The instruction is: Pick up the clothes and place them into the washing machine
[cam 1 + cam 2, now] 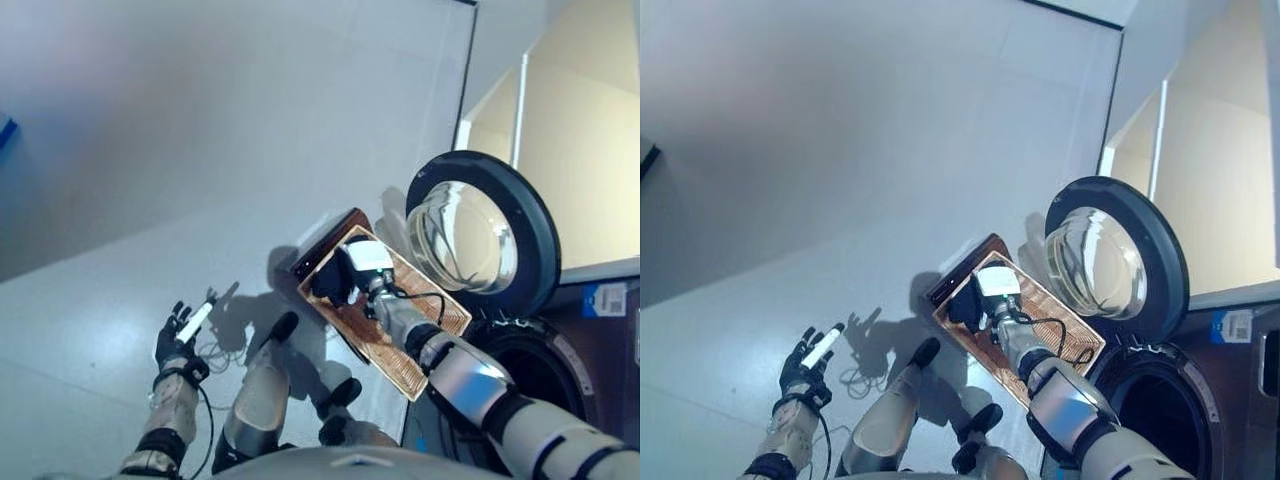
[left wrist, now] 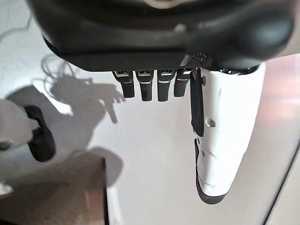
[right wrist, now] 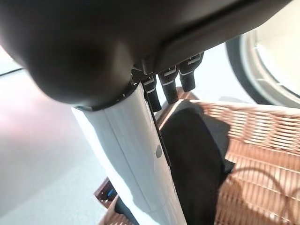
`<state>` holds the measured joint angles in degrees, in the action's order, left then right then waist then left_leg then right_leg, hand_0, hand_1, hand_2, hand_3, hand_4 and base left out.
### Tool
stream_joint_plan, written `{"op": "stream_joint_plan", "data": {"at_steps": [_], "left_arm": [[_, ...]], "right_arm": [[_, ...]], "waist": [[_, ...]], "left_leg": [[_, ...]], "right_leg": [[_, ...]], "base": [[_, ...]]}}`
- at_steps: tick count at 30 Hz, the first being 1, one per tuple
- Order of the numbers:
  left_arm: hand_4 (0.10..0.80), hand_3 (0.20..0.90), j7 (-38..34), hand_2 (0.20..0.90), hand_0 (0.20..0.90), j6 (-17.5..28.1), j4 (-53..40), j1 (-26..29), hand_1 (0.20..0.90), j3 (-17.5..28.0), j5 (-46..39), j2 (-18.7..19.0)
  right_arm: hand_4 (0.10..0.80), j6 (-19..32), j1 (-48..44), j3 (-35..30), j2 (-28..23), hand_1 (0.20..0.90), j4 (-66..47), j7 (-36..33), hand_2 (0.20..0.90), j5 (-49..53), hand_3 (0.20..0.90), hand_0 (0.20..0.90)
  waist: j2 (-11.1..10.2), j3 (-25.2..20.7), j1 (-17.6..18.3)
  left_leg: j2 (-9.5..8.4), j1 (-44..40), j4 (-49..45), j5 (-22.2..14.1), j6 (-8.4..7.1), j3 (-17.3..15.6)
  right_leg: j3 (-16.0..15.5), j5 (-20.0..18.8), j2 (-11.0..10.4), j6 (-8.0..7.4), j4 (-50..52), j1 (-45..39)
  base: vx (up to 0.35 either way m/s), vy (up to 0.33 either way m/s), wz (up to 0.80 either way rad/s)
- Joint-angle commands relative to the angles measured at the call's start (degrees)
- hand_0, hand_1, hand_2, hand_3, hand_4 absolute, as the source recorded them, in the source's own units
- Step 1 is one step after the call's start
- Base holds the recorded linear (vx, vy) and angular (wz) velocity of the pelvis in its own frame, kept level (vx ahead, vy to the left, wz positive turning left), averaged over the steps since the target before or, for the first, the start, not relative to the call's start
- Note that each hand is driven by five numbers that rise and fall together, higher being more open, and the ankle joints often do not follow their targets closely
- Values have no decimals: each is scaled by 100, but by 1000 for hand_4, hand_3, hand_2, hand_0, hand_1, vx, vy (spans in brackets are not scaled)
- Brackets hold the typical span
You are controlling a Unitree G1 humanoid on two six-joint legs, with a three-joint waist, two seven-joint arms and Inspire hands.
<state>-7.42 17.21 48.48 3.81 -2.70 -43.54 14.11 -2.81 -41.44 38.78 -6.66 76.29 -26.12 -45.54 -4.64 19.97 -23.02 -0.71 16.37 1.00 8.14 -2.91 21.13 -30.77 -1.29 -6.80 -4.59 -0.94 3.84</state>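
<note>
The right hand [image 1: 352, 275] hovers, fingers straight, over dark clothes [image 3: 197, 154] in the brown woven wicker basket [image 1: 420, 345] beside the open dark-rimmed washing machine door [image 1: 480, 230]. Step: reaching. Next: lower and clamp the cloth. The left hand [image 1: 180, 335] hangs open above the floor.

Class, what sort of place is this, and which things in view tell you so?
Probably a home laundry corner: a front-loading washing machine with its round door swung open, and beside it a wicker basket holding dark clothes.

Woven wicker basket [image 1: 420, 330], matt dark cloth [image 3: 197, 159], seemingly glossy glass door [image 1: 462, 232].
</note>
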Motion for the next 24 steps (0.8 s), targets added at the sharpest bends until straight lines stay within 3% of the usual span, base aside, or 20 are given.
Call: {"op": "stream_joint_plan", "data": {"at_steps": [1, 10, 24], "left_arm": [[800, 900, 64, 900, 900, 457, -455, -39, 900, -186, -115, 303], [800, 900, 44, 900, 900, 565, -1331, -33, 900, -293, -384, 280], [800, 900, 118, 900, 900, 573, -1639, -16, 900, -297, -493, 178]], "right_arm": [[800, -180, -468, 37, -240, 900, -92, -431, 900, 158, 900, 900], [800, -255, -791, -43, -470, 900, -67, -498, 900, 296, 900, 900], [800, -339, -589, -197, -618, 900, -9, -511, 900, 262, 900, 900]], "waist": [[208, -43, -93], [453, 262, -207], [624, 477, -66]], "left_leg": [[-155, 86, 261, 81, -78, 36], [-226, 379, 217, 205, -80, 230], [-247, 478, 151, 220, -45, 220]], "right_leg": [[158, 757, -317, -199, 1100, 312], [-14, 907, -408, -182, 1524, 629], [58, 962, -510, -140, 1804, 864]], "base": [[-36, -2, 10], [-28, -1, 16], [-11, 7, 3]]}}
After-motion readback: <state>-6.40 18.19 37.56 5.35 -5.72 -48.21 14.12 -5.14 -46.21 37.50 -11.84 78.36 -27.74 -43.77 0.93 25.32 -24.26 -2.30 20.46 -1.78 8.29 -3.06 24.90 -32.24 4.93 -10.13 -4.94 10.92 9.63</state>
